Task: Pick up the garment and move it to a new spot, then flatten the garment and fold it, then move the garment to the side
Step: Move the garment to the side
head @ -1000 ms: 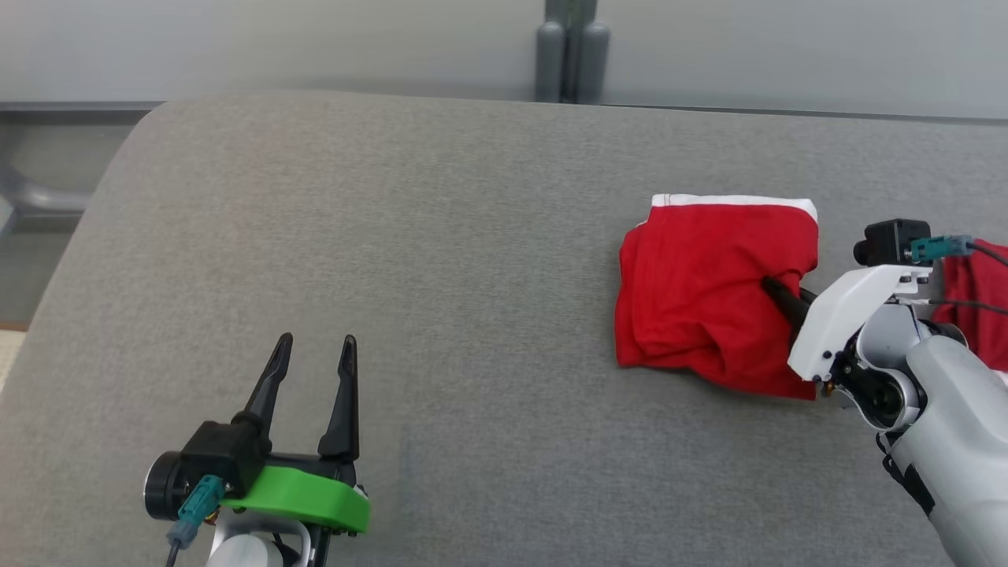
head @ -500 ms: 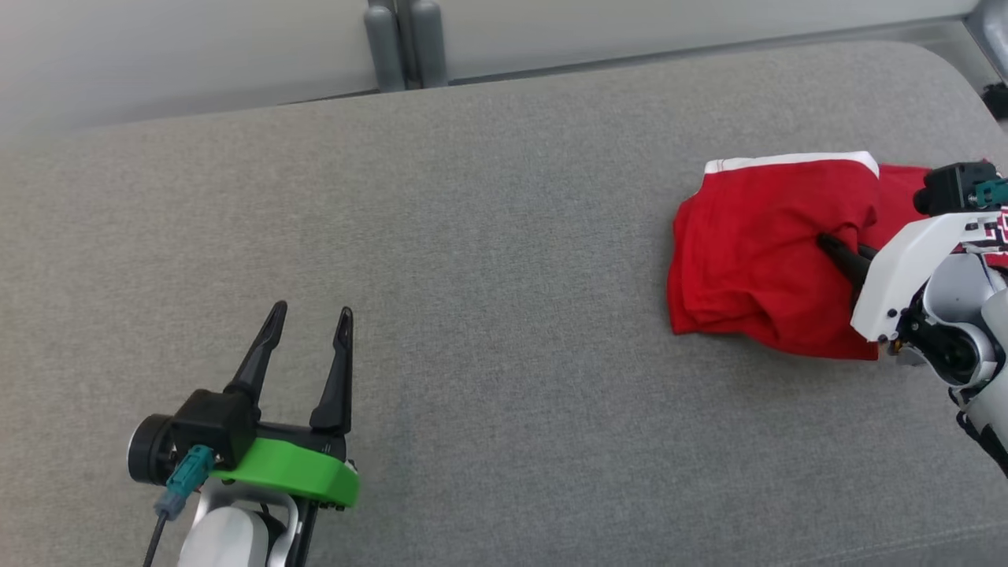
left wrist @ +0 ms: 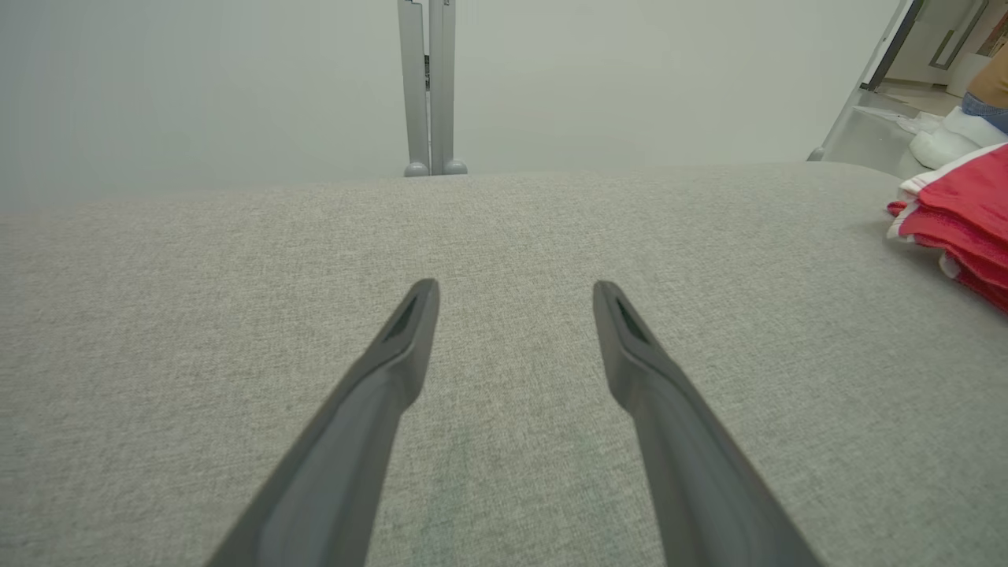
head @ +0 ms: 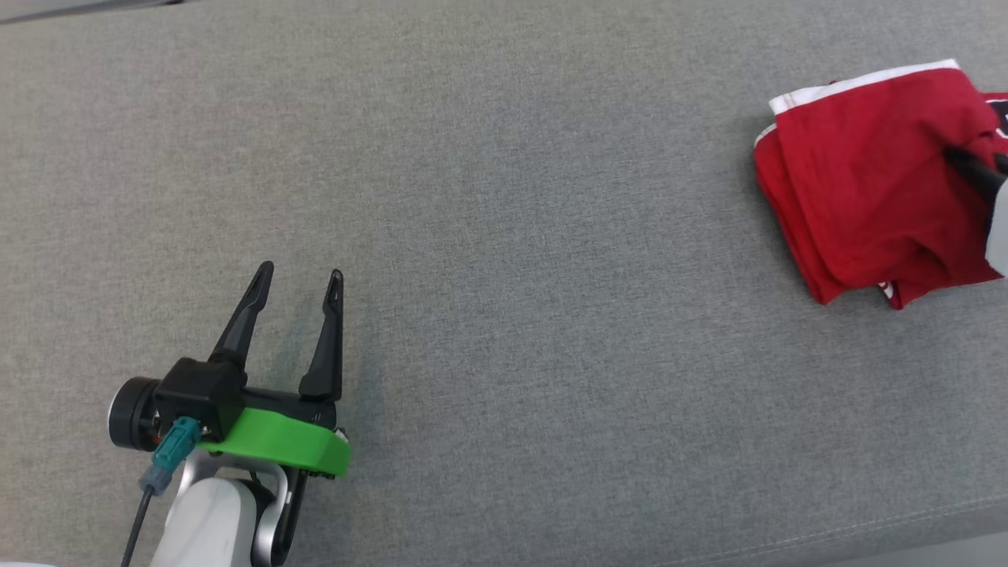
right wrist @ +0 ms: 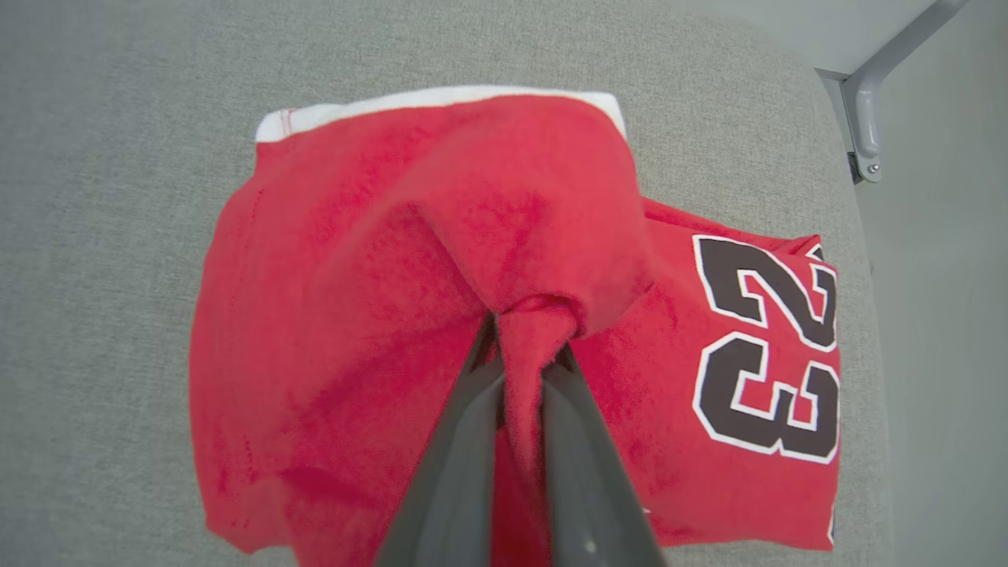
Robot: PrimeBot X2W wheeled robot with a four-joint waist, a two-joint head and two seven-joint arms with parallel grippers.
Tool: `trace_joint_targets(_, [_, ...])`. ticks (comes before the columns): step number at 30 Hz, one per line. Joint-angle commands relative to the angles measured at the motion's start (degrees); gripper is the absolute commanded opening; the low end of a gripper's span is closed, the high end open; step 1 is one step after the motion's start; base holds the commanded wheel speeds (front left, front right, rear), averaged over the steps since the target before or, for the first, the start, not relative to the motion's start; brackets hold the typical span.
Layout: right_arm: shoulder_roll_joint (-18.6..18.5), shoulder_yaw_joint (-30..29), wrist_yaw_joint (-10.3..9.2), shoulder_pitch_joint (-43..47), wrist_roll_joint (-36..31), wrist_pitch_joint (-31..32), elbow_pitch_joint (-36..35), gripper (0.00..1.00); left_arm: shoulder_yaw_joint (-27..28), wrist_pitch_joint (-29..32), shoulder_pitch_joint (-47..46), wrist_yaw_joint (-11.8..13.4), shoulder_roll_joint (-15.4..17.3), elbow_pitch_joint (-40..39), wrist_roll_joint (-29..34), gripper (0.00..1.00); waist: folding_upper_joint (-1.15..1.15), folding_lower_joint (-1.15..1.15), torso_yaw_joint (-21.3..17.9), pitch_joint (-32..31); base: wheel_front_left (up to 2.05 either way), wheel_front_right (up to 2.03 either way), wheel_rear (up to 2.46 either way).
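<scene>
Head view: red garment (head: 866, 181), folded, at the far right of the grey surface (head: 504, 197).
Right fingers (right wrist: 461, 472) nearly closed, pinching a bunched fold of its cloth; left fingers (head: 242, 315) spread wide and empty, over the surface well apart from it.

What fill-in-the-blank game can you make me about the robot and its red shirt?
1. The right pincer is shut on the ___ garment.
2. The number printed on the garment is ___.
3. The left pincer stands wide ___, holding nothing.
4. The garment lies on a ___ cushion.

Missing words: red, 23, open, grey.
</scene>
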Motion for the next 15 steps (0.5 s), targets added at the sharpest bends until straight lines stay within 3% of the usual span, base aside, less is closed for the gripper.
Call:
trace_joint_targets(1, [-1.3,0.9,-0.05,-1.3,-0.3,-0.9,0.0,0.0,-0.1,-0.3,-1.2,0.1,0.4,0.0,0.2,1.0,0.0,0.0,0.9,2.6,0.0,0.0,0.0])
trace_joint_targets(4, [-3.8,3.7,-0.07,-3.5,-1.2,-1.8,2.4,0.0,-0.5,-0.6,-2.0,0.0,0.1,0.5,0.1,1.0,0.0,0.0,1.4,3.6,0.0,0.0,0.0])
trace_joint_targets(10, [-3.8,5.5,-0.07,-4.6,-1.5,-4.1,10.9,0.0,-0.9,-1.2,-2.6,0.1,-0.2,1.8,-0.3,1.0,0.0,0.0,2.2,2.9,0.0,0.0,0.0])
trace_joint_targets(11, [-3.4,5.5,-0.08,-4.5,-1.5,-4.5,13.2,0.39,-0.8,-1.2,-2.6,0.1,-0.1,2.1,-0.4,1.0,0.0,0.0,2.3,2.5,0.0,0.0,0.0])
trace_joint_targets(12, [-2.9,5.5,-0.07,-4.3,-1.5,-4.7,14.6,0.86,-0.8,-1.3,-2.5,0.1,-0.1,2.3,-0.5,1.0,0.0,0.0,2.4,2.0,0.0,0.0,0.0])
trace_joint_targets(13, [-2.4,5.5,-0.07,-4.3,-2.0,-5.5,16.2,1.0,-0.8,-1.5,-2.4,0.2,-0.1,2.5,-0.6,1.0,0.0,0.0,2.4,1.4,0.0,0.0,0.0])
trace_joint_targets(15, [-1.6,5.2,-0.07,-4.4,-2.4,-7.0,18.6,1.0,-0.7,-1.6,-1.9,0.3,-0.1,2.9,-0.7,1.0,0.0,0.0,2.4,0.0,0.0,0.0,0.0])
